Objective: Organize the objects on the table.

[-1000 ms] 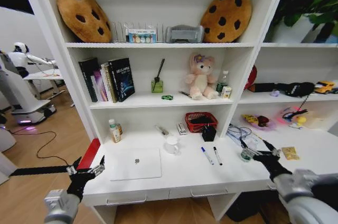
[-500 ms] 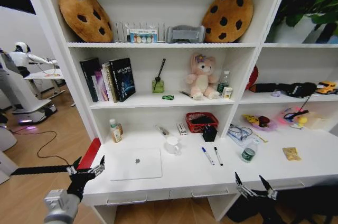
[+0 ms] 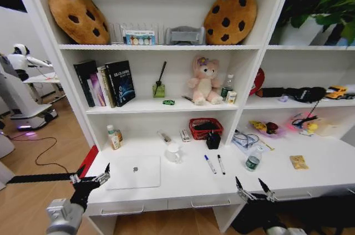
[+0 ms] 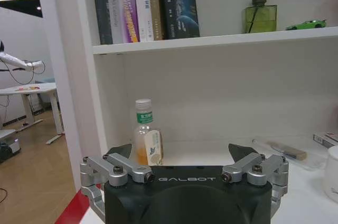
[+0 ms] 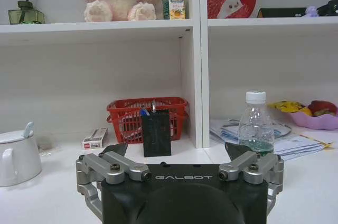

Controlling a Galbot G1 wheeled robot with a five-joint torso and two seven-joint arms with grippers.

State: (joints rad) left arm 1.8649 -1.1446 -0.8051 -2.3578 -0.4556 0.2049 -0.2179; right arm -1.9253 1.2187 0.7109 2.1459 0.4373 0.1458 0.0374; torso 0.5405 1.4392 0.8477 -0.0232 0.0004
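Right gripper [image 3: 253, 189] now lower at the table [image 3: 183, 182] edge, fingers spread ("GALBOT" on housing).

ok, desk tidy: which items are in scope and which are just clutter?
In scope:
silver laptop
two marker pens
green-labelled bottle
yellow snack packet
green toy car

Just lying about:
pink teddy bear
cookie cushions
books
red basket
white mug
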